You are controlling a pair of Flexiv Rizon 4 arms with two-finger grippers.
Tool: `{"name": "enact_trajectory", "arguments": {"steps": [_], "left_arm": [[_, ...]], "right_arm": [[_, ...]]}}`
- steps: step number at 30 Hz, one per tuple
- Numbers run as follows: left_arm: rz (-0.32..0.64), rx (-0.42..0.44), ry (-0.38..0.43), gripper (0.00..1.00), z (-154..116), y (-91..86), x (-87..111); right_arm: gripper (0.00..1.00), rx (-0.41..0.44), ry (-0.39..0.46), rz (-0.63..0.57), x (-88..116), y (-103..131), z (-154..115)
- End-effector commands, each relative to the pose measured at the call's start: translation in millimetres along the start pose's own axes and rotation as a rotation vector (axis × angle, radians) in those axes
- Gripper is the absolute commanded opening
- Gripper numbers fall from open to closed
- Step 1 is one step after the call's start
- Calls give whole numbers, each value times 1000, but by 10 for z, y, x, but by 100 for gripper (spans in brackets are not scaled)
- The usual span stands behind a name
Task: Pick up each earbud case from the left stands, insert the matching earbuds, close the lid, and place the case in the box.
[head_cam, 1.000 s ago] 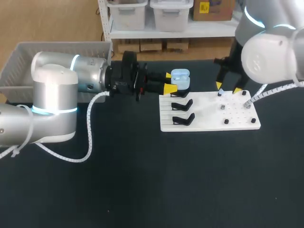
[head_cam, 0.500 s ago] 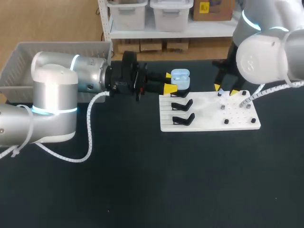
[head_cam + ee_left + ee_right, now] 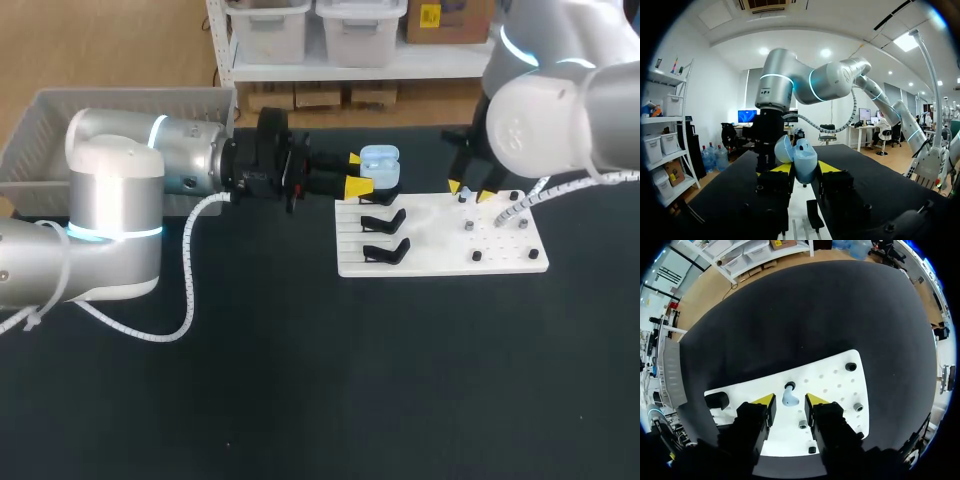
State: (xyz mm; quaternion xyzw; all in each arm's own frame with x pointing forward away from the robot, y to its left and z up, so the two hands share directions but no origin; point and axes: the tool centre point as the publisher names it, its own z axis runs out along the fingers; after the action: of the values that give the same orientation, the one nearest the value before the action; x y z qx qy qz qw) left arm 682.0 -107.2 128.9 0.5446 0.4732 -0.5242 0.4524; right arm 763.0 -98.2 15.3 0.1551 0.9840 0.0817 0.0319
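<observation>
**Head view:** The left gripper (image 3: pixel 356 172) reaches in from the frame's left and stops at upper centre. It is clamped on the open pale-blue case (image 3: pixel 380 166), just above the white board (image 3: pixel 440 250). Three black stands (image 3: pixel 384 222) sit along the board's left edge. At the board's top edge the right gripper (image 3: pixel 470 191) hangs over the earbud (image 3: pixel 462 198). A grey basket (image 3: pixel 40 130) lines the table's (image 3: pixel 320 400) upper-left corner. A broad stretch of black table runs below the board.

**Left wrist view:** The case (image 3: pixel 804 159), lid up, sits squeezed between the two yellow tips of the left gripper (image 3: pixel 805 167).

**Right wrist view:** The right gripper (image 3: pixel 789 401) is narrowly parted. The earbud (image 3: pixel 789 398) stands between its tips with a gap on each side, just behind a black peg (image 3: pixel 789 386). The board's (image 3: pixel 835 385) far edge lies shortly ahead of the peg, with black table (image 3: pixel 805 310) beyond.
</observation>
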Motion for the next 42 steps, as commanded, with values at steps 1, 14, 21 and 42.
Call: {"name": "enact_trajectory", "arguments": {"steps": [1,14,21,42], "left_arm": [[3,-6,-2,0,0,-19,7],[3,-6,-2,0,0,-19,7],[3,-6,-2,0,0,-19,7],[3,-6,-2,0,0,-19,7]], "right_arm": [[36,2,-4,6,-14,2,1],[30,4,-4,13,-11,-7,5],[27,9,0,15,-15,-10,15],[0,19,14,28,-34,-16,49]]}}
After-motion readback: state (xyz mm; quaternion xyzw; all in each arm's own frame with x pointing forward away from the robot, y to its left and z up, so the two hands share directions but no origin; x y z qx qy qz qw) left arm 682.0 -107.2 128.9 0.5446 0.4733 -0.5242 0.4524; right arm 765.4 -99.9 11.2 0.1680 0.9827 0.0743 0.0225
